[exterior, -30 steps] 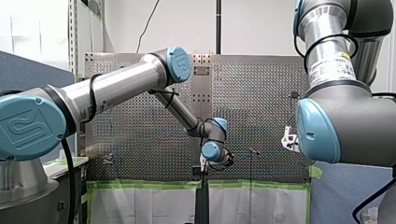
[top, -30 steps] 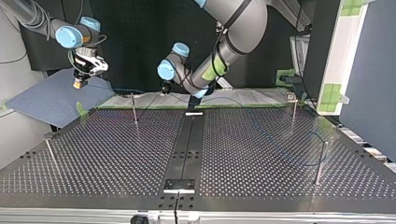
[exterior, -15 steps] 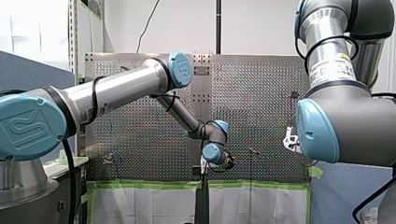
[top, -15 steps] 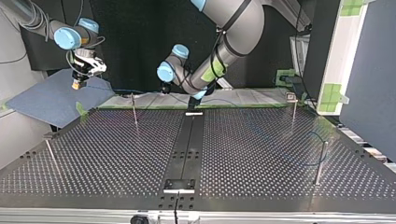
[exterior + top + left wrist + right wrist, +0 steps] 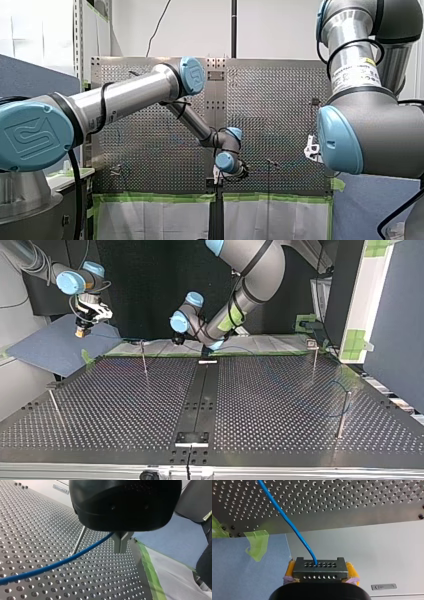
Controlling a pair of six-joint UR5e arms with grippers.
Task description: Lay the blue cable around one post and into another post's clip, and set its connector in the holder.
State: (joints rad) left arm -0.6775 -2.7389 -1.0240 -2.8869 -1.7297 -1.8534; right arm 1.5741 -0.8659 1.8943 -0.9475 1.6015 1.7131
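Observation:
My right gripper (image 5: 318,578) has yellow pads shut on a grey metal connector (image 5: 318,569). The blue cable (image 5: 287,520) leaves the connector and runs out over the perforated table. In the top view this gripper (image 5: 81,332) hangs off the table's far left corner. My left gripper (image 5: 121,545) has metal fingers shut on the blue cable (image 5: 60,561), beside a thin post (image 5: 78,542). In the top view it (image 5: 177,340) is low at the far edge. From there the cable (image 5: 330,415) loops to a post (image 5: 343,412) at the right.
More thin posts stand at the top view's far left (image 5: 144,357), far right (image 5: 315,360) and near left (image 5: 55,407). A black strip (image 5: 200,400) runs down the table's middle with a small holder plate (image 5: 191,438) at its near end. Green tape (image 5: 151,577) edges the table.
My right gripper has drifted slightly toward the top view's left with the connector. My left wrist has sunk a little toward the table's far edge, still gripping the cable.

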